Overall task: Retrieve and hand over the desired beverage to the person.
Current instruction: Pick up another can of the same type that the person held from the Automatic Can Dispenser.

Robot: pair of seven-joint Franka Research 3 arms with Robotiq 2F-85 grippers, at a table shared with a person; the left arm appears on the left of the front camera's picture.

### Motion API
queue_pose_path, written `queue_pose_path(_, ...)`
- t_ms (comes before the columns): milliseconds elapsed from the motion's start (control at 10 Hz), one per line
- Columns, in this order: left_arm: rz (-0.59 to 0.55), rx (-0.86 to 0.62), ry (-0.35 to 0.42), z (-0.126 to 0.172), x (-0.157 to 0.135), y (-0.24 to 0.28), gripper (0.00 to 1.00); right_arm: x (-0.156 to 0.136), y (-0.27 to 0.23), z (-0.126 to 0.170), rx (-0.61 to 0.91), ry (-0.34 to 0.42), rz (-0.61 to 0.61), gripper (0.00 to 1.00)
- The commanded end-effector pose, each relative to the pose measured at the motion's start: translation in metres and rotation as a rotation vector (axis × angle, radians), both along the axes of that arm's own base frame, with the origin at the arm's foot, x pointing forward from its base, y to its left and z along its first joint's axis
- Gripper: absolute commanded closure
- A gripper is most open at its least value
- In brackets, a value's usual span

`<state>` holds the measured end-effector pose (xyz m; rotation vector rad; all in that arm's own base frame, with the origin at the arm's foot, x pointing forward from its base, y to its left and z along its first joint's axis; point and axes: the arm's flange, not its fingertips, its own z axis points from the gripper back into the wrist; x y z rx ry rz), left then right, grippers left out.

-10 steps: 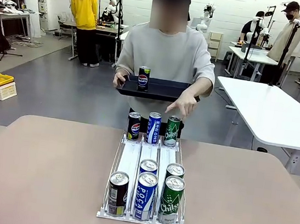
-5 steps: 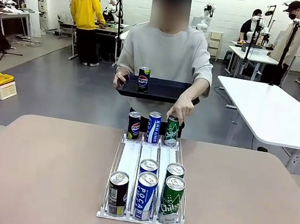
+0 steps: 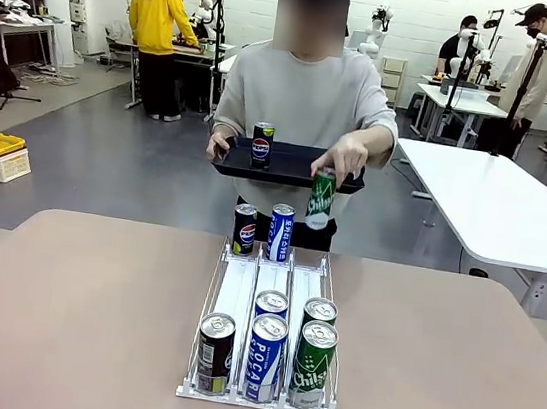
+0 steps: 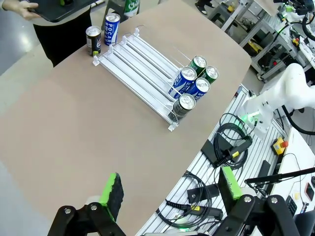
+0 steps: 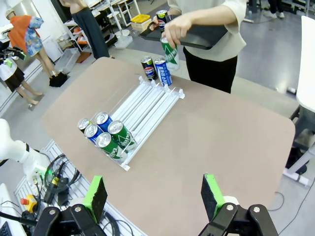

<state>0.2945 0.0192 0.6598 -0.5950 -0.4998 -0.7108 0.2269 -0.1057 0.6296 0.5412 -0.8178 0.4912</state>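
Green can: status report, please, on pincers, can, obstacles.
Left pincer open, empty; right pincer open, empty. Green can in the person's hand, above the rack's far end, near the tray. No obstacle seen.

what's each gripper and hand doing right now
Left gripper: open, empty.
Right gripper: open, empty.
Person's left hand: holding green can.
Person's right hand: holding tray.

Green can [image 3: 322, 199] aloft in hand [image 3: 341, 159] of grey-sweatshirted person [image 3: 308, 98]
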Motion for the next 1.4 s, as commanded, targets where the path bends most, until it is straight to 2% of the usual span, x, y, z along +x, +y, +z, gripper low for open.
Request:
queue_pose_path(0, -0.013, -0.017, -0.007, 0.0009, -0.0022, 0.0002, 0.0, 0.0014, -0.0002, -0.0002, 0.01, -0.002, 0.018, 0.0)
queue_pose_path(1300, -0.013, -0.017, -0.007, 0.0009, -0.0022, 0.0002, 0.0, 0.0014, -0.0002, -0.0002, 0.01, -0.002, 0.018, 0.0)
